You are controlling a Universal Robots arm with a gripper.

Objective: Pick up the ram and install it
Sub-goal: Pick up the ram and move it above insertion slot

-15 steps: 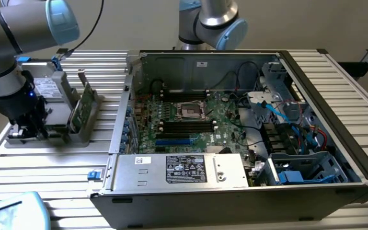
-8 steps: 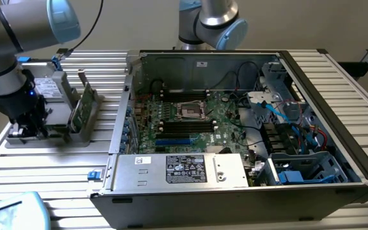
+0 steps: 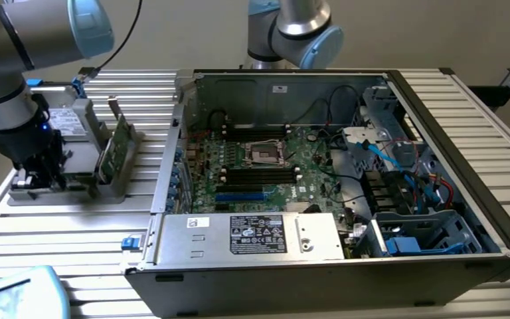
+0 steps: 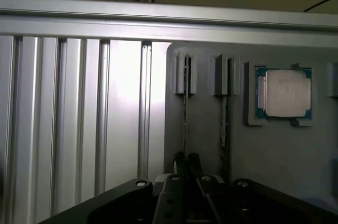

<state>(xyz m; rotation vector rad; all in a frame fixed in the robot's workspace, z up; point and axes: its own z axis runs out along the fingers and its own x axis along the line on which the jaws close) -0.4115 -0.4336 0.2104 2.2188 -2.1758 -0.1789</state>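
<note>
Black fingers of the end effector (image 4: 186,165) stood clenched on the thin top edge of the ram (image 4: 185,123), which sat on edge in the grey holder (image 4: 274,155) with its far end seated in a notched post. The pick-up looked to be the step in hand: the grip was made, but the ram was not yet out of its slot. Just beside it, apart from the fingers, a second stick (image 4: 225,129) stood in the neighbouring slot. Drawing the ram free therefore called for a straight pull along the posts, with no twist toward that neighbour. Beyond both, the silver CPU (image 4: 285,93) lay flat in its own recess, and the slatted aluminium bench (image 4: 79,118) ran past the holder. In the exterior view the end effector reached down onto the holder at that view's left, with a green bracket card (image 3: 111,149) next along. The open computer case (image 3: 494,199), with its dark memory slots (image 3: 259,174), lay well apart toward that view's right.
</note>
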